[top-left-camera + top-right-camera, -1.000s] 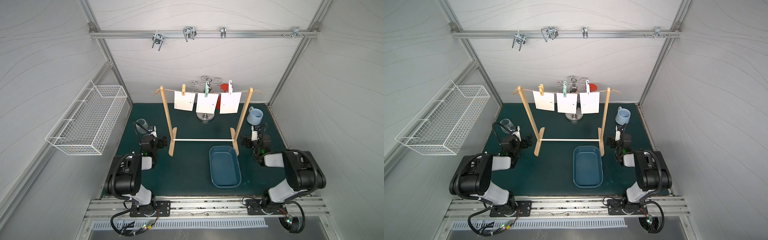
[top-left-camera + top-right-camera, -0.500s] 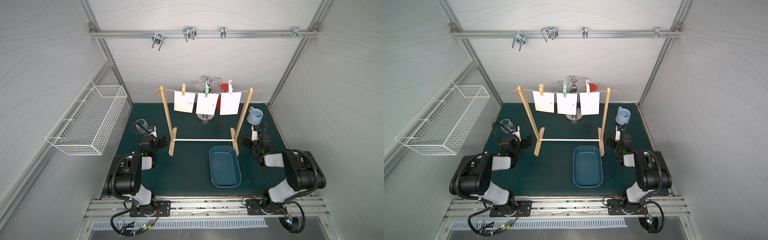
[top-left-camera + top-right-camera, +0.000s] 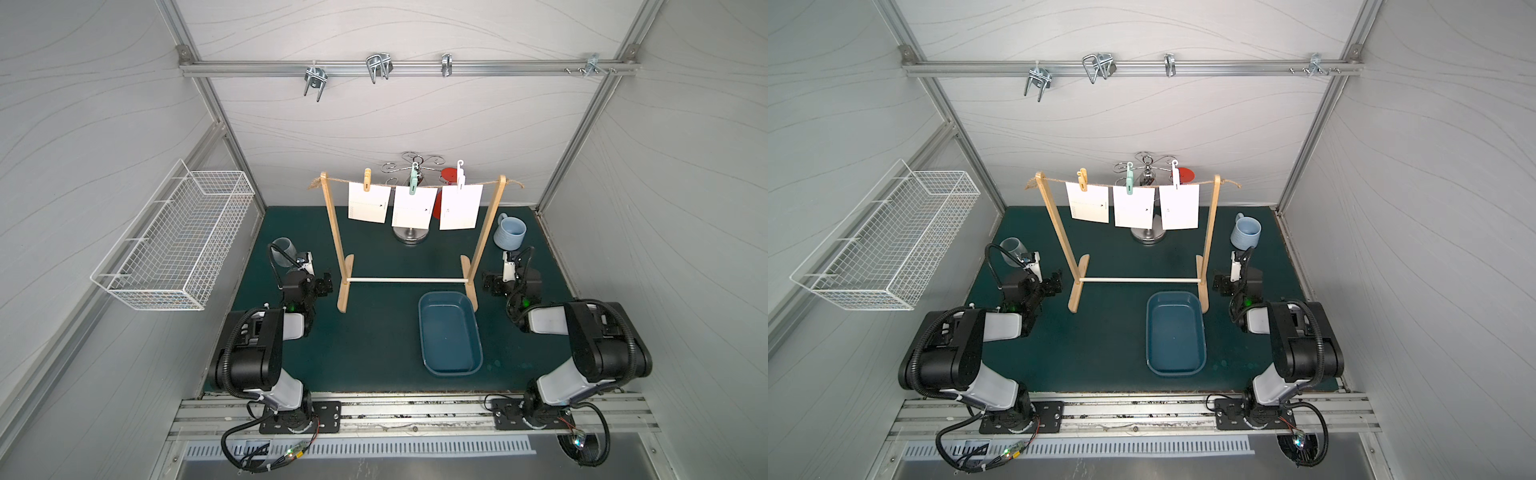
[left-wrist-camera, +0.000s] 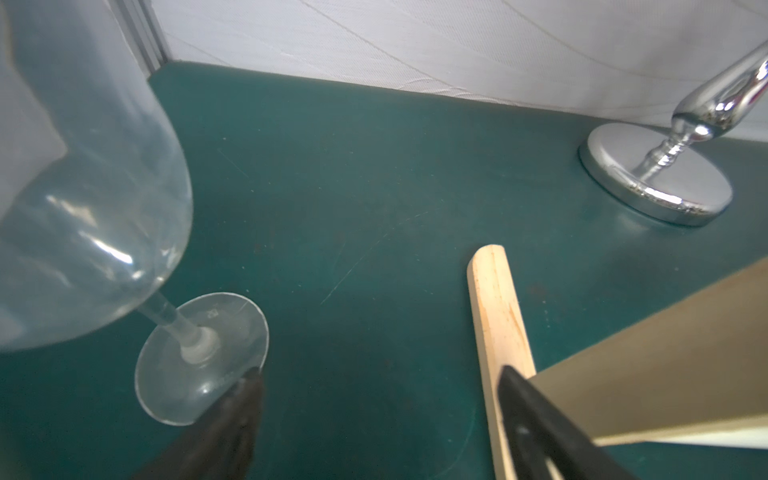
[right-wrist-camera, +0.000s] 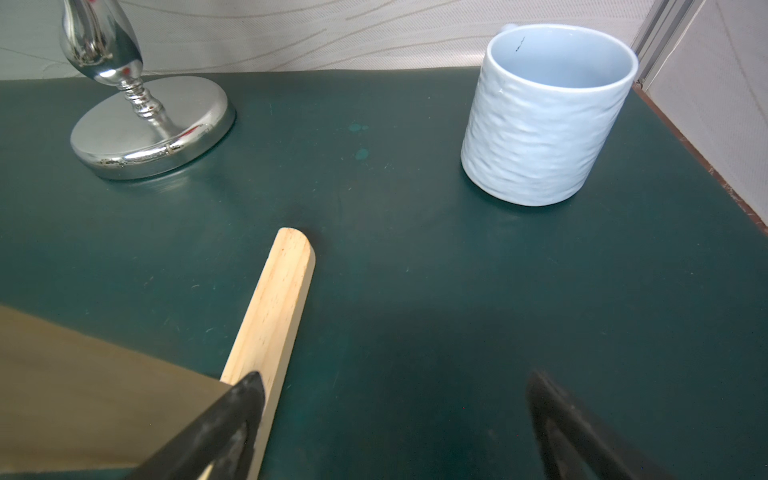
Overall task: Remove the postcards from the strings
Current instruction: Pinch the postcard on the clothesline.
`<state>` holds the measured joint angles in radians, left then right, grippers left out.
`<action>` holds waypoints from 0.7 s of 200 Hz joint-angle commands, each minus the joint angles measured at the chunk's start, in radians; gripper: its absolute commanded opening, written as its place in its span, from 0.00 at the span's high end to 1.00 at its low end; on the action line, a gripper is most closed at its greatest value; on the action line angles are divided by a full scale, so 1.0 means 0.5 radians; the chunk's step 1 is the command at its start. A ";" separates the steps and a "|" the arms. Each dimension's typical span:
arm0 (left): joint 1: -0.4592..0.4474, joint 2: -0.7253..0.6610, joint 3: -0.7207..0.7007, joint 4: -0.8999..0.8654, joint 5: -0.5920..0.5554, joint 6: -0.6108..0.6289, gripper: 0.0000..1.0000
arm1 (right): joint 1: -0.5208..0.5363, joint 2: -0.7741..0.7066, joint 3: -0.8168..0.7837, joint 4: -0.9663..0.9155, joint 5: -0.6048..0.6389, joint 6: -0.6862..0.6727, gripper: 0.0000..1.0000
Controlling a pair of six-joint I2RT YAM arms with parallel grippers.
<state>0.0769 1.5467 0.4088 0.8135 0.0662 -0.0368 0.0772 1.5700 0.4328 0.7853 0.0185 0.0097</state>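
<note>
Three white postcards hang side by side from the strings (image 3: 488,184), a tan rope between two wooden posts: left postcard (image 3: 369,202) on a tan peg, middle postcard (image 3: 413,206) on a green peg, right postcard (image 3: 460,207) on a white peg. Both top views show them, the left postcard (image 3: 1087,203) among them. My left gripper (image 3: 324,286) (image 4: 377,372) rests low on the mat beside the left post's foot, open and empty. My right gripper (image 3: 489,284) (image 5: 395,375) sits open and empty by the right post's foot. No wrist view shows the postcards.
A dark blue tray (image 3: 422,328) lies on the green mat in front of the rack. A wine glass (image 4: 83,187) stands close to my left gripper, a light blue mug (image 5: 544,120) ahead of my right. A chrome stand (image 3: 410,235) is behind the cards. A wire basket (image 3: 174,241) hangs on the left wall.
</note>
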 commanded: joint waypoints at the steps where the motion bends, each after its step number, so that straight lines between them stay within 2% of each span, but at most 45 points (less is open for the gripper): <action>1: 0.009 -0.137 -0.004 0.024 -0.207 -0.068 0.17 | 0.008 -0.025 0.016 0.034 0.016 -0.009 0.10; 21: 0.008 -0.422 0.024 -0.294 -0.409 -0.154 0.28 | 0.036 -0.265 0.119 -0.345 0.156 -0.009 0.12; 34: 0.008 -0.584 0.041 -0.453 -0.567 -0.294 0.29 | 0.050 -0.416 0.206 -0.587 0.237 0.027 0.13; 50: 0.003 -0.783 0.089 -0.688 -0.568 -0.459 0.33 | 0.057 -0.581 0.330 -0.880 0.219 0.089 0.14; 70: -0.092 -0.973 0.217 -1.039 -0.654 -0.534 0.34 | 0.103 -0.723 0.472 -1.152 0.191 0.108 0.14; 101: -0.350 -1.236 0.379 -1.506 -0.834 -0.644 0.36 | 0.179 -0.927 0.619 -1.422 0.164 0.169 0.15; 119: -0.412 -1.414 0.382 -1.686 -0.782 -0.810 0.37 | 0.192 -1.045 0.680 -1.537 0.086 0.245 0.15; 127: -0.437 -1.484 0.392 -1.765 -0.705 -0.831 0.40 | 0.192 -1.093 0.703 -1.582 0.033 0.258 0.15; 140: -0.540 -1.585 0.411 -1.880 -0.706 -0.835 0.40 | 0.207 -1.152 0.744 -1.664 -0.010 0.272 0.15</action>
<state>-0.1379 0.8284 0.5678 0.0528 -0.2852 -0.3748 0.1699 1.0515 0.7628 0.0978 0.0669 0.1036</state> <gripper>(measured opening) 0.604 0.851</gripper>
